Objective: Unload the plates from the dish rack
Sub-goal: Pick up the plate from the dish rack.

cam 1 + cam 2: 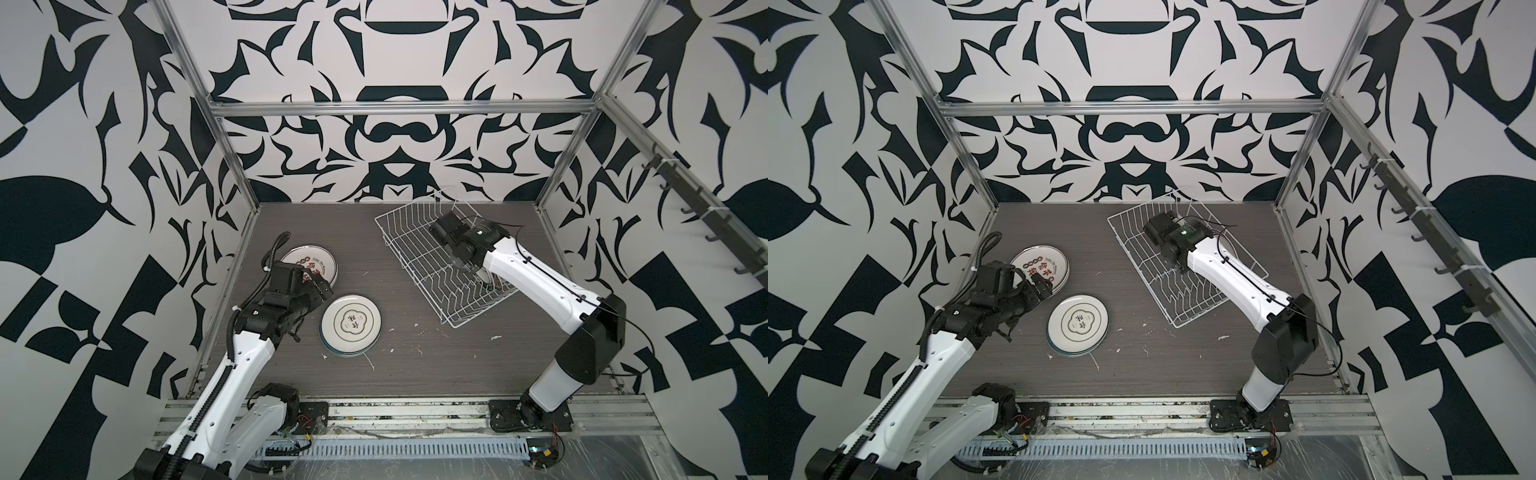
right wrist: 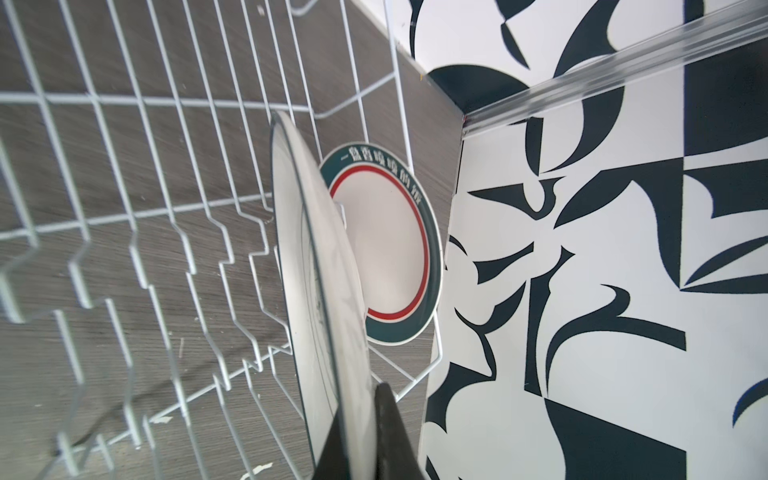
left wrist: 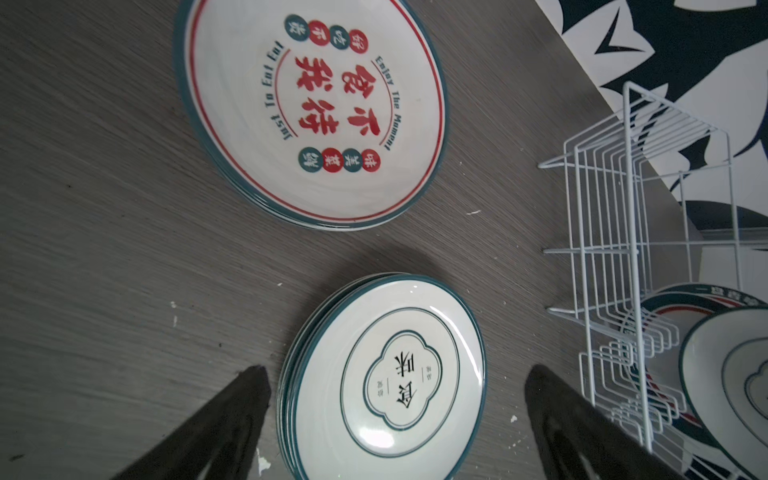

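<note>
The white wire dish rack (image 1: 401,237) (image 1: 1129,243) lies askew at the back right of the table. In the right wrist view, my right gripper (image 2: 365,415) is shut on the rim of an upright white plate (image 2: 320,270) being lifted out of the rack's slots. Behind that one stands another plate with a dark green band and red ring (image 2: 386,257). At the left, my left gripper (image 3: 397,370) hangs open over a stack of green-rimmed plates (image 1: 351,322) (image 1: 1077,322) without touching it. A stack topped by a red-character plate (image 1: 309,259) (image 3: 316,108) lies further back.
Aluminium frame posts (image 1: 232,166) and patterned walls close in the table on three sides. A rail of dark hooks (image 1: 698,208) runs along the right wall. Small white chips (image 1: 494,337) are scattered over the grey tabletop. The arm bases sit on the front rail (image 1: 415,409).
</note>
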Motion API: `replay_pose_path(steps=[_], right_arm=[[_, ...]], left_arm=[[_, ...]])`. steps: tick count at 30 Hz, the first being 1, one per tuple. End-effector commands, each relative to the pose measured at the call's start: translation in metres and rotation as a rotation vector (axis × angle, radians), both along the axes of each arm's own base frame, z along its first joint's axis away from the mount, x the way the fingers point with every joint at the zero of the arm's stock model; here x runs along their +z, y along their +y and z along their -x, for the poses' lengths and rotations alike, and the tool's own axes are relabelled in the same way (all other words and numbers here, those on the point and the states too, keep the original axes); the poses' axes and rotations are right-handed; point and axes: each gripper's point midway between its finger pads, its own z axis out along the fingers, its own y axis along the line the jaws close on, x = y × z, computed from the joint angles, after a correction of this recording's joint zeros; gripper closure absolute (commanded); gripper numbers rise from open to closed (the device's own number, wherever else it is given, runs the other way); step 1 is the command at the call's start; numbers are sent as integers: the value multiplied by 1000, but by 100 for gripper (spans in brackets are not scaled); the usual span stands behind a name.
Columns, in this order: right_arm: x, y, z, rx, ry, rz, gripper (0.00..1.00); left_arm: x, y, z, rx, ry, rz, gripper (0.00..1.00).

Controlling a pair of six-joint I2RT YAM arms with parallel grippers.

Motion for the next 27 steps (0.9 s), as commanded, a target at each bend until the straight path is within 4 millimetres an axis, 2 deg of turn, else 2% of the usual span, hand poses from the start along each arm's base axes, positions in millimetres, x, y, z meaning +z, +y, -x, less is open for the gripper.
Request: replay_pose_path(steps=[1, 6, 11, 19, 27], right_arm=[[41, 7, 3, -6, -114, -105, 100], [51, 17, 10, 14, -129, -192, 100], [65, 36, 19, 41, -171, -426, 100], [67, 91, 37, 59, -142, -932, 100], [53, 151, 55, 82, 52, -1342, 100]], left_arm=[[-2, -13, 0, -69, -8, 40, 1], [-1, -15, -1, -76, 2, 42, 1], [4, -20, -2, -94, -12, 64, 1], [10, -38, -4, -159, -51, 157, 1], [20, -55, -5, -221, -110, 244, 1]])
